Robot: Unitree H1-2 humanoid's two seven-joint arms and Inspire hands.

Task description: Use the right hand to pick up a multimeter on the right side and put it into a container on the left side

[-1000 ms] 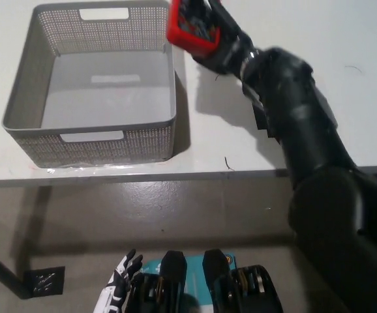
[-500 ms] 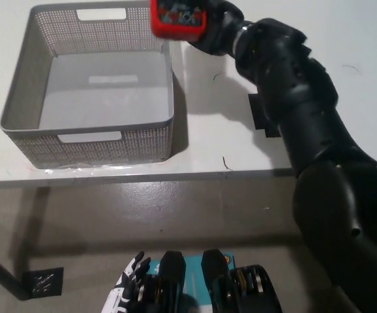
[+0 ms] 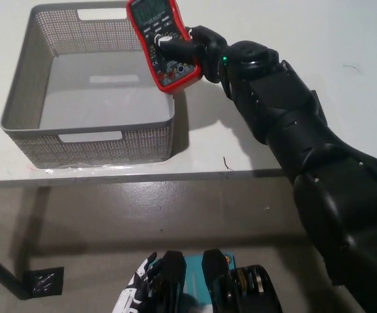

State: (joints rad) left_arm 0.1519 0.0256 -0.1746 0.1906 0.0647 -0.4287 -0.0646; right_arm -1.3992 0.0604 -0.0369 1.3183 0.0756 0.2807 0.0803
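Reading the scene, largest thing to smallest:

Worktop (image 3: pixel 345 39): one white surface fills the upper part of your head view; its front edge crosses at mid-height, with floor below.

Right arm (image 3: pixel 306 156): one black arm, entering at 4 o'clock and reaching up toward 12 o'clock.

Container (image 3: pixel 25 98): one grey perforated basket at 10 o'clock on the worktop. You can see its bare floor; nothing lies in it yet.

Multimeter (image 3: pixel 162 42): one, red-cased, dial and screen facing the camera. It hangs over the basket's right wall at the far corner, partly above the inside, and not resting on the floor of it.

Right robot hand (image 3: pixel 198 49): fingers closed round the multimeter's right edge, one finger across its face. It has a firm hold by the look of it.

Left robot hand (image 3: pixel 136 297): white, low at 6 o'clock, well away from the work. You cannot tell how far open it is.

Change: a second ago the meter sat right of the basket, edge-on; now it has crossed leftward over the rim and turned face-up.

Meaning: the carry looks nearly done. You probably need slightly more leftward travel, then a lowering and release.
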